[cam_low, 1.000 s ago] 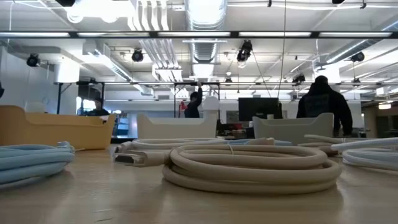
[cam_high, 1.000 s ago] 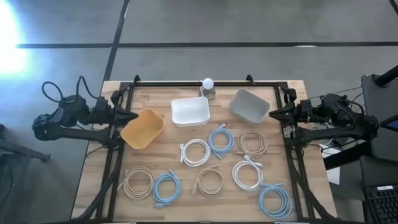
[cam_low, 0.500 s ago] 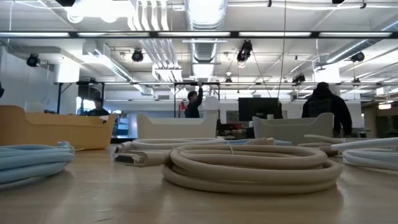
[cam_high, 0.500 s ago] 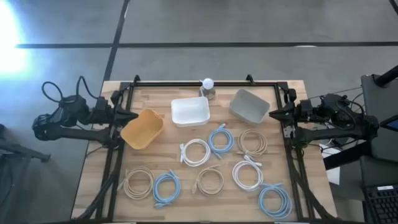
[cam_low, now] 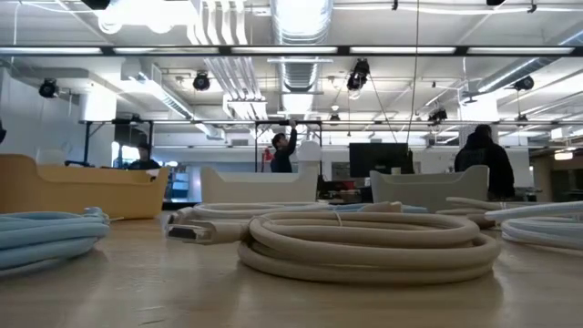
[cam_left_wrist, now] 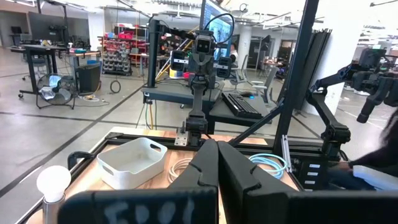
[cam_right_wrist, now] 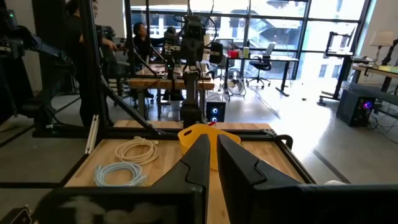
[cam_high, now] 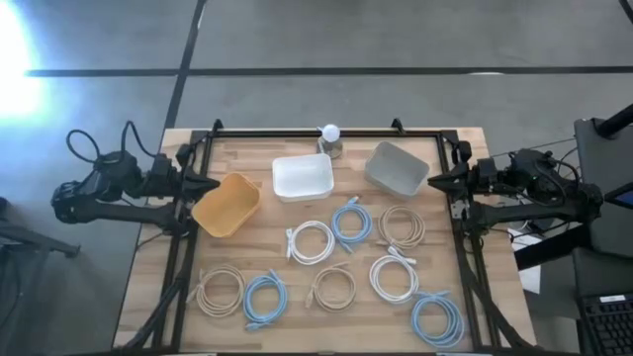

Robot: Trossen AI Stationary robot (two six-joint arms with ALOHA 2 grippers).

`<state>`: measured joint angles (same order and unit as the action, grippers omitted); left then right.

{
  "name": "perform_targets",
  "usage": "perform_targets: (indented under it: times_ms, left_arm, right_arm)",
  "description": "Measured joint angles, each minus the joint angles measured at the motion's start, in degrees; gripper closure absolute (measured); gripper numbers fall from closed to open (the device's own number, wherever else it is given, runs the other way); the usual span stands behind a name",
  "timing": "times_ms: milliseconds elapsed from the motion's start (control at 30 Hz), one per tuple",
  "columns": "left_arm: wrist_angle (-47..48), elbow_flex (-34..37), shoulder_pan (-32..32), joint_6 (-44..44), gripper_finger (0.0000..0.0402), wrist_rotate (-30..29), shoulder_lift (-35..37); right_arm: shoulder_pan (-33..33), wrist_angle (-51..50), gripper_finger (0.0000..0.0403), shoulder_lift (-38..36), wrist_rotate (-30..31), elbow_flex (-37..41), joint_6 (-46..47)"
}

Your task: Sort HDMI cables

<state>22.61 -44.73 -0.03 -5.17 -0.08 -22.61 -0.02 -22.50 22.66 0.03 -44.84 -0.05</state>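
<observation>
Nothing moved; HDMI cables [cam_high: 334, 260] between both hands.

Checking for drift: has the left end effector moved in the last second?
No. The left end effector sits at the same spot beside the orange bin, at the table's left edge.

Cables [cam_high: 345, 221] light blue, white, beige (bins [cam_high: 226, 205] orange, white, grey).

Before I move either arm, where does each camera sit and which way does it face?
High: overhead, straight down on table, both arms parked at its sides.
Low: tabletop level, facing a beige coil and the room; no arm.
Left wrist: behind left gripper, facing the grey bin.
Right wrist: behind right gripper, facing the orange bin.
Both wrists see a light blue coil.
</observation>
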Motion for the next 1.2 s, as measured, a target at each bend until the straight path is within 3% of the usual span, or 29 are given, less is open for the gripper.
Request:
perform_targets:
  times_ms: [1200]
  left_arm:
    - [0.00,0.00,0.01,0.00,0.0401,0.01,0.01]
  right_arm:
    - [0.00,0.00,0.0374,0.00,-0.02,0.00,0.00]
